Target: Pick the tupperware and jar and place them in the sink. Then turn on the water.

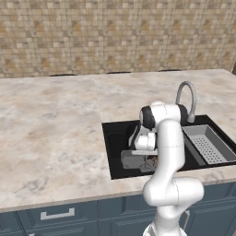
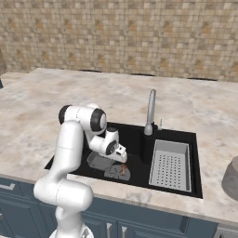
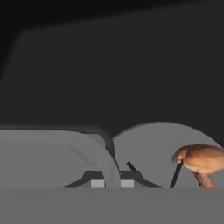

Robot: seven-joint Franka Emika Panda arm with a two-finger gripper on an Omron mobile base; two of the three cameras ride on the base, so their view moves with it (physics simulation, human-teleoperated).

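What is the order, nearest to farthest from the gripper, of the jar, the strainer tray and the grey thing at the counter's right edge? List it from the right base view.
1. jar: just below the gripper, left part of the sink.
2. strainer tray: right part of the sink.
3. grey thing: on the counter, beyond the sink's right rim.

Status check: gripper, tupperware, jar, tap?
Gripper partly open, low inside the sink. Tupperware and jar side by side on the basin floor. Tap dry, no water yet. Strainer tray sits right, out of the way.
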